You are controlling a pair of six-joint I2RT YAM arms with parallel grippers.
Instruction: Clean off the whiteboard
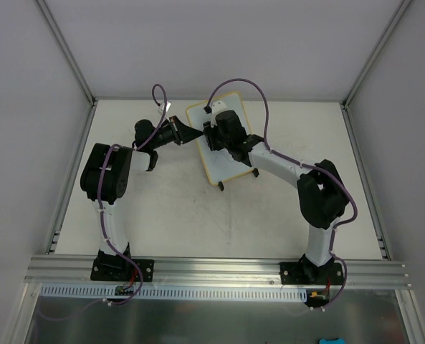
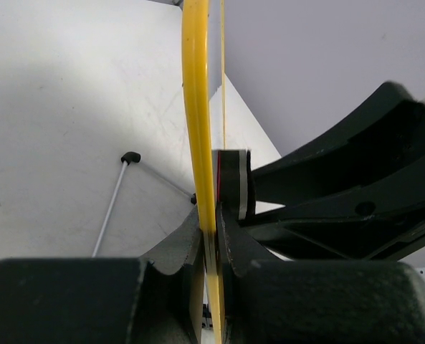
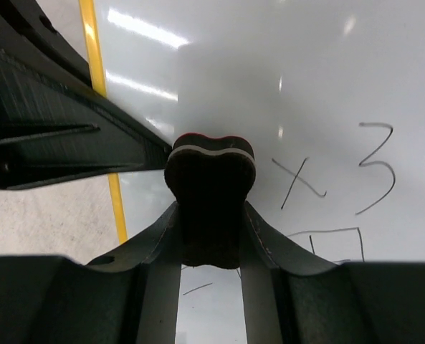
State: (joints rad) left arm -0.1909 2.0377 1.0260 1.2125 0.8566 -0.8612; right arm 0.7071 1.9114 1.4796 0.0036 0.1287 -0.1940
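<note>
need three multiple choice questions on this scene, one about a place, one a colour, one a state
1. Where does the left claw grip the whiteboard? A) its frame edge B) a black foot C) nowhere
2. What colour is the frame? A) blue B) yellow C) red
3. The right claw is: A) open, empty B) shut on the eraser C) out of view
Answers: 1 A, the frame sits pinched in that claw; 2 B, the rim shows yellow; 3 B, the eraser is clamped in it.
</note>
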